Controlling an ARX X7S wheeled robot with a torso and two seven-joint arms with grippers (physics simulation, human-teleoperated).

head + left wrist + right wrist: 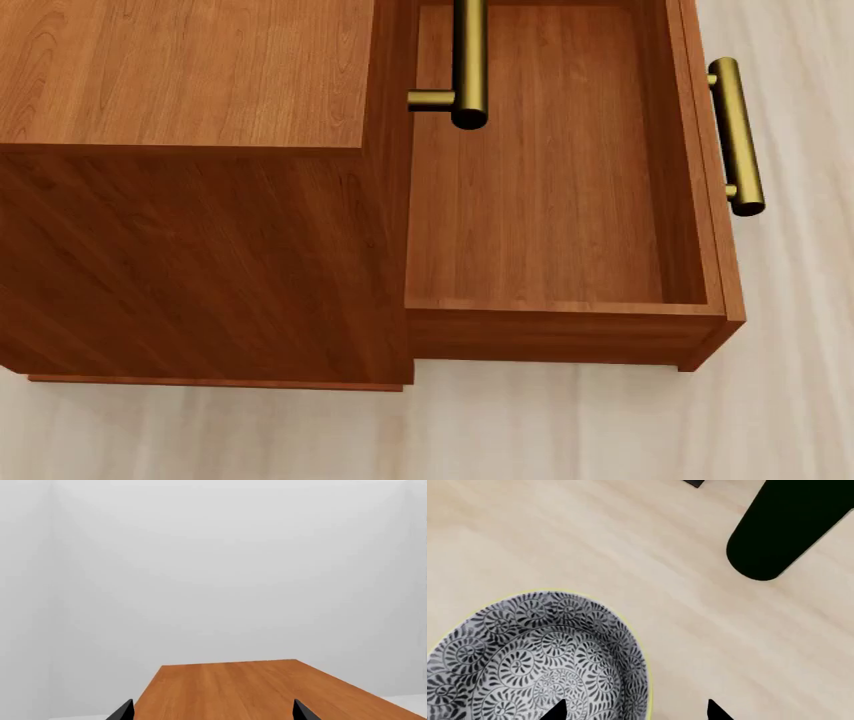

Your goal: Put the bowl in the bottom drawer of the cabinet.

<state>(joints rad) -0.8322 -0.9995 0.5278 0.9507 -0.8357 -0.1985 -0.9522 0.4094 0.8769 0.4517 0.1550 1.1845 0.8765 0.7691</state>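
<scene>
The bowl (527, 655), white with a dense dark floral pattern, shows only in the right wrist view, over pale wood floor. My right gripper (635, 712) is open and straddles its rim, one fingertip inside and one outside, neither touching the wall. In the head view the cabinet (187, 200) stands at the left. Its bottom drawer (547, 200) is pulled out to the right, and nothing lies in it. My left gripper (212, 715) is open above a reddish-brown wooden top (267, 690). Neither gripper shows in the head view.
The drawer's brass bar handle (737, 130) sticks out at its right. A like handle (467, 60) of a higher drawer overhangs the open box. A black rounded part (780, 530) lies over the floor beyond the bowl. Pale wood floor (534, 430) surrounds the cabinet.
</scene>
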